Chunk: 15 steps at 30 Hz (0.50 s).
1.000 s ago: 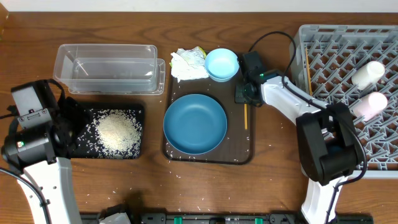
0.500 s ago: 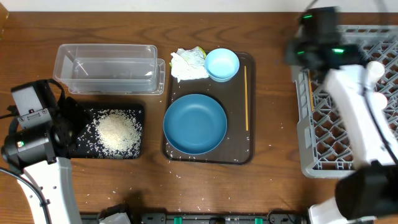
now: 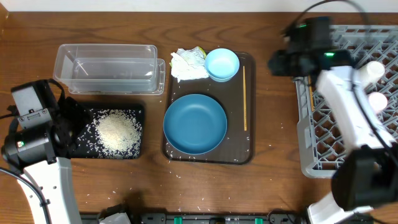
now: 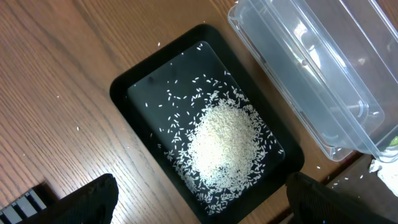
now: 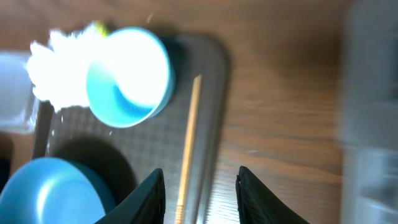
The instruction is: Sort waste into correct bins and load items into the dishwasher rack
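Observation:
My right gripper hovers open over the wood between the brown serving tray and the dishwasher rack. In the right wrist view its jaws hold nothing, and a chopstick lies below on the tray. That chopstick rests beside the large dark-blue bowl. The small light-blue bowl and the paper wad sit at the tray's far end. Another chopstick, a white cup and a pink cup are in the rack. My left gripper stands open above the rice heap in the black tray.
The clear tub stands behind the black tray, with nothing visible inside it. The brown serving tray fills the middle of the table. Stray rice grains dot the wood near the front edge. Cables run behind the right arm.
The right arm has left the chopstick on the serving tray, swung toward the rack's far-left corner and opened its jaws. The left arm has not moved.

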{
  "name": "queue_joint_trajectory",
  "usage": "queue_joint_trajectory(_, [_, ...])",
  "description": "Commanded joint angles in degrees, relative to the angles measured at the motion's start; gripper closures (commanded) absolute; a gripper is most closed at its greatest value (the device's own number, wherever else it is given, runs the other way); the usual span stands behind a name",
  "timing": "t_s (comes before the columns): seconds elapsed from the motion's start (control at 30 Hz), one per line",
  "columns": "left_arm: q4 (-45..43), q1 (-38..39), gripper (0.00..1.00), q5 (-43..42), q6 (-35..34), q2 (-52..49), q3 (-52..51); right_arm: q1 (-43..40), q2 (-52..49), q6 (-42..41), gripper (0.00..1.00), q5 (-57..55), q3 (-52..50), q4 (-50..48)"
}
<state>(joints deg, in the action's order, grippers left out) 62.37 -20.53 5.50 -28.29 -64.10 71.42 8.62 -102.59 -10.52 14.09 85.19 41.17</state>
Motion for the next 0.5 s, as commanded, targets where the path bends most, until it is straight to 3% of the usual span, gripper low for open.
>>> queue_joint_trajectory(0.0, [-0.02,-0.28,0.11,0.33,0.09,-0.22,0.46,5.35,-5.03,-3.8,0.64,-3.19,-1.03,-0.74])
queue_joint_trajectory(0.13, [-0.02,-0.28,0.11,0.33,0.11,-0.22,0.46,10.29,-10.6,-5.75,0.63,-4.59,-1.01,-2.93])
queue_joint_trajectory(0.23, [-0.02,-0.28,0.11,0.33,0.11,-0.22,0.46,13.66,-14.58,-11.65,0.62,-13.18,-1.01,-3.23])
queue_joint_trajectory(0.47, [-0.02,-0.28,0.11,0.35,0.09,-0.22,0.46,15.13,-17.07,-14.73,0.63,-18.6,-1.01,-3.23])
